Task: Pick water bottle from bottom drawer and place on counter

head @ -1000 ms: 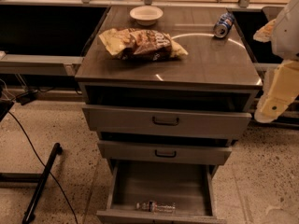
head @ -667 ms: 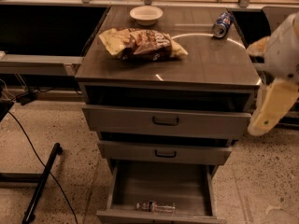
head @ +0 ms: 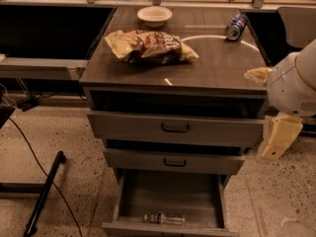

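Observation:
The water bottle [head: 164,219] lies on its side near the front wall of the open bottom drawer [head: 170,191], its white cap to the left. The counter [head: 212,63] is the glossy dark top of the cabinet. My gripper [head: 277,136] hangs at the right side of the cabinet, level only in the picture with the upper drawers, under the arm's white round joint [head: 296,83]. It is well above and to the right of the bottle and holds nothing that I can see.
On the counter lie a chip bag [head: 150,46], a white bowl [head: 154,15] and a blue soda can [head: 236,26]. The two upper drawers [head: 175,128] stand slightly out. A black pole and cable [head: 44,191] lie on the floor at left.
The arm and gripper have moved down and left, closer to the cabinet's right side. The bottle and drawers have not moved.

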Tool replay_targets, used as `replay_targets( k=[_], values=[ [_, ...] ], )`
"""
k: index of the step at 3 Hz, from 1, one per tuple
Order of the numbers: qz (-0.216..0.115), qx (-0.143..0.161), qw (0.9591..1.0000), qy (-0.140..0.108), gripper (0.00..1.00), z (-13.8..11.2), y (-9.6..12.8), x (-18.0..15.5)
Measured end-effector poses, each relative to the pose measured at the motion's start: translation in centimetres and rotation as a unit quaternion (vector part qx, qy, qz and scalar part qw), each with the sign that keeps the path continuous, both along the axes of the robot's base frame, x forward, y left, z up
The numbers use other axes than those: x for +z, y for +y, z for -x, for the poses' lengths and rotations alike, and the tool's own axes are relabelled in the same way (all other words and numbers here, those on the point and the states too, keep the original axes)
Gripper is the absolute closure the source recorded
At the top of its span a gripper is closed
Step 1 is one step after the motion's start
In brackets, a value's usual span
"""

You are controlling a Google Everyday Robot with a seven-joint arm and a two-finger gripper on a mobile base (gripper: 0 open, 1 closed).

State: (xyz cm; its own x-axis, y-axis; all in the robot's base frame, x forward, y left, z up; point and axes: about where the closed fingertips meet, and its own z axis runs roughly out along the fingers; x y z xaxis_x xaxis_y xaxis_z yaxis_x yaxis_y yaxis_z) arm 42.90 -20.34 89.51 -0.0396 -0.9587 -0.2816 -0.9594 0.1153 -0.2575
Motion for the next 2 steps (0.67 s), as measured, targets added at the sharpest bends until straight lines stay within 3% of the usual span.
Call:
replay_targets(
  k=[1, 2],
  values=[
    [-0.023, 0.009, 0.9988, 0.043, 0.0, -0.6, 1.0, -3.8],
    [-0.06, 0.017, 0.9933, 0.097, 0.0, -0.3, 3.0, -11.9]
  ],
)
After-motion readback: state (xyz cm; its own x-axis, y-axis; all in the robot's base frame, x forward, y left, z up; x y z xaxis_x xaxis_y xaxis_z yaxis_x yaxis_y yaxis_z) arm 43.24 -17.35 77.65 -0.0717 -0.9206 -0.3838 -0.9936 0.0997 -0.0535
